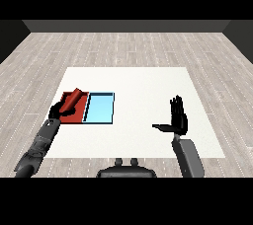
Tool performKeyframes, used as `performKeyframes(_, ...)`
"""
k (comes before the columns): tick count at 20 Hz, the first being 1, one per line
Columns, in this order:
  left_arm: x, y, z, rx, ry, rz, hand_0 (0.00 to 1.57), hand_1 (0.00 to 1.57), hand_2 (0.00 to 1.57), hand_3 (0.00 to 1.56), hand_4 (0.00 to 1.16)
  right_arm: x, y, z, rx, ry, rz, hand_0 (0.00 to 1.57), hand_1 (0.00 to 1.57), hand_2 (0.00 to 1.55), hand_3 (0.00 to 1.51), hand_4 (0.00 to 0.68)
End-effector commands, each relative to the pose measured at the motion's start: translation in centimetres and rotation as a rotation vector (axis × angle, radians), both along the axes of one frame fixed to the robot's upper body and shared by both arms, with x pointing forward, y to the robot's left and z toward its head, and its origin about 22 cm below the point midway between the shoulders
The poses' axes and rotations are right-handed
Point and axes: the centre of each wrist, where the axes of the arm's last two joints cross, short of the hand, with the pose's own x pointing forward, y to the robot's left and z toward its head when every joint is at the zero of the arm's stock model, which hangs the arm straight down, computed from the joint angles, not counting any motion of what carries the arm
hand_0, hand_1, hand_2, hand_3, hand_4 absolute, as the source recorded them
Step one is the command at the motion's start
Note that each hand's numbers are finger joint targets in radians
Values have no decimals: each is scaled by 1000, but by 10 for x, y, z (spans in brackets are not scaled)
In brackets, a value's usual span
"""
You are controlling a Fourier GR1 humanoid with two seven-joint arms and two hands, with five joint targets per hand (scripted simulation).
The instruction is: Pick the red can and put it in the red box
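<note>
One white table (pixel 148 120) is recorded, set on a pale grey plank floor (pixel 128 46) and backed by a dark wall at the far side. Floor is seen beyond all four table edges.

Two trays are counted, lying side by side near the table's left edge and touching along one side: one red tray (pixel 74 115) at the left, one light blue tray (pixel 100 108) just to its right. The remainder of the table, from the blue tray across to the right edge, is open surface.

One red can (pixel 73 98) is listed. It is tilted, held over the red tray; whether it touches the tray floor cannot be told.

Two hands are counted. The left hand (pixel 60 109) is curled round the lower end of the red can, above the red tray's left part. The right hand (pixel 178 119) is held upright well apart to the right, fingers straight, thumb extended sideways, nothing in its grasp.
</note>
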Motion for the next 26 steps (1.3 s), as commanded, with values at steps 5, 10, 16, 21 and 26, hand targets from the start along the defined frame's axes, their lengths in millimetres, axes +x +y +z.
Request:
performKeyframes(5,1,-17,-26,-69,190,-92,258,258,572,499,642,4,12,-21,17,3,-8,0,0,0,0,0)
performKeyframes(10,0,15,-6,-5,268,-34,0,0,0,0,0,12,1,-11,4,-12,14,0,0,0,0,0)
performKeyframes(16,25,5,23,-337,-387,-68,0,0,0,0,0,16,6,-14,58,-34,31,0,0,0,0,0)
performKeyframes(21,45,-52,25,-652,-794,-331,0,0,0,0,0,17,12,-14,11,-25,71,0,0,0,0,0)
performKeyframes(26,31,-116,-3,-823,-947,-477,0,0,0,0,0,8,-6,-32,-56,-25,83,0,0,0,0,0)
